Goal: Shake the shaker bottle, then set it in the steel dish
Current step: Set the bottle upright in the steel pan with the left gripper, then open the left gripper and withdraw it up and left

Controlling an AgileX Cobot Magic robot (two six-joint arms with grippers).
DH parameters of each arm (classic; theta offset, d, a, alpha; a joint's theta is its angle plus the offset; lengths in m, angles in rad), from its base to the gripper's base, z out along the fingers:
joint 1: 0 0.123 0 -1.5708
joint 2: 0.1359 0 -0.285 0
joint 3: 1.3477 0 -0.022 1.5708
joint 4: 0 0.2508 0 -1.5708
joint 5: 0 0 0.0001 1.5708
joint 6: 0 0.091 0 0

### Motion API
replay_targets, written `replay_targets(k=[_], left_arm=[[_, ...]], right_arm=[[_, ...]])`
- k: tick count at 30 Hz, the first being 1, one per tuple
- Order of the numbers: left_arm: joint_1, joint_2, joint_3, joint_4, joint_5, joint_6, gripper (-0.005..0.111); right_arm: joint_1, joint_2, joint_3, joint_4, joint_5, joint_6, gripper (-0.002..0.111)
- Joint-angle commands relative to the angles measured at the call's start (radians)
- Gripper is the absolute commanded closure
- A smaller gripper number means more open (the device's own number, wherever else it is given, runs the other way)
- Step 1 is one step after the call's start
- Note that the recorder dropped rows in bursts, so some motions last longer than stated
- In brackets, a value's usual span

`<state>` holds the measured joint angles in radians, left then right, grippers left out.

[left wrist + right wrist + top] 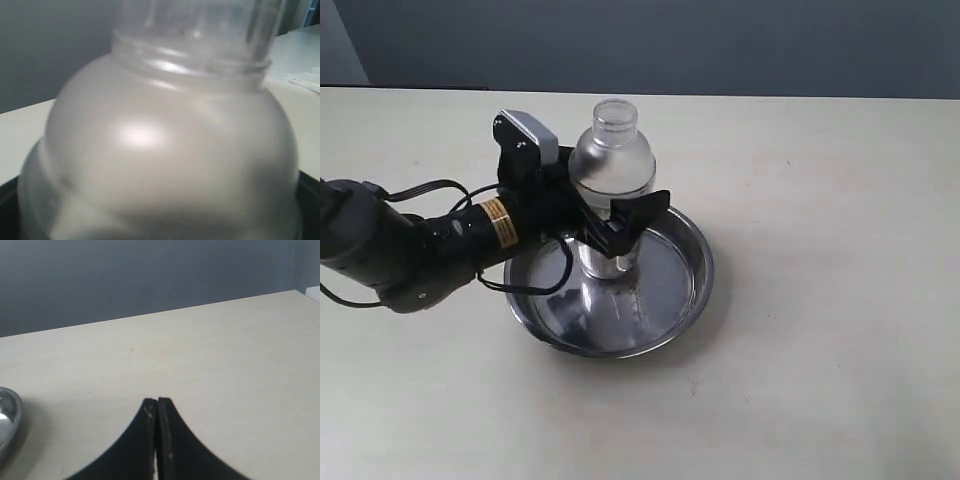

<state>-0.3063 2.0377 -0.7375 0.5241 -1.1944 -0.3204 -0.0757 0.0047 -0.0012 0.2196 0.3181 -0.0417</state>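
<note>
The shaker bottle (610,165) is upright inside the steel dish (685,290), near the dish's middle, with its base down at the flat bottom. My left gripper (623,210) reaches in from the left and is open around the bottle's body just under the frosted dome. One black finger (642,212) crosses in front of the bottle and the other is hidden behind it. The left wrist view is filled by the dome (165,150) and the clear cap (200,25). My right gripper (157,401) is shut, holds nothing, and hangs above bare table.
A light tabletop (820,180) surrounds the dish, with a dark wall behind it. The dish's rim (7,420) shows at one edge of the right wrist view. The left arm (410,250) and its cable lie over the table left of the dish.
</note>
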Motion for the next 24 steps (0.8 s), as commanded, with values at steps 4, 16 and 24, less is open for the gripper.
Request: replay_targets(k=[4,16,24], left_arm=[[0.057,-0.002,0.004,0.058,-0.027,-0.042,0.005],[0.106,-0.121,0.004,0.101,-0.027,-0.069,0.005],[0.106,-0.303,0.004,0.090,-0.027,-0.077,0.005]], right_arm=[[-0.003,-0.005,0.001,-0.001,-0.010,-0.002,0.109],[-0.003,-0.005,0.001,-0.001,-0.010,-0.002,0.109],[-0.003,-0.005,0.001,-0.001,-0.010,-0.002,0.109]])
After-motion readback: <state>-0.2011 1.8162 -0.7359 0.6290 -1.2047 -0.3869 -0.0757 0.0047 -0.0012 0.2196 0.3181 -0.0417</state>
